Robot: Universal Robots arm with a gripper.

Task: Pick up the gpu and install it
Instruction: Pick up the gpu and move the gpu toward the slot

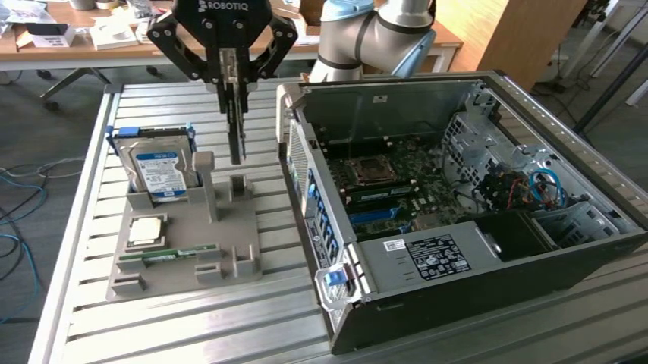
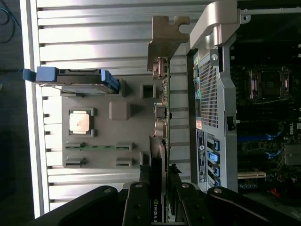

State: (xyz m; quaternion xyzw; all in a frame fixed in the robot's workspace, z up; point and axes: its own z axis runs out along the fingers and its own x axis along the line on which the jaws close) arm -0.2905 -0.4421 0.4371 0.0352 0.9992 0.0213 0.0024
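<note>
The gpu (image 1: 236,121) is a thin dark card seen edge-on, hanging upright from my gripper (image 1: 235,76), which is shut on its upper part. Its lower end hovers well above the slotted posts of the grey holder (image 1: 182,250) on the slatted table. In the wrist view the gpu (image 2: 160,155) runs away from the gripper (image 2: 159,202), with its metal bracket (image 2: 165,42) at the far end. The open computer case (image 1: 456,258) with its motherboard (image 1: 390,182) lies beside it, toward the exterior view's right.
On the grey holder sit a hard drive (image 1: 157,171) in a blue frame, a CPU (image 1: 147,230) and a green memory stick (image 1: 167,254). The case's raised wall (image 1: 303,167) stands close to the gpu. Desks with clutter are behind the table.
</note>
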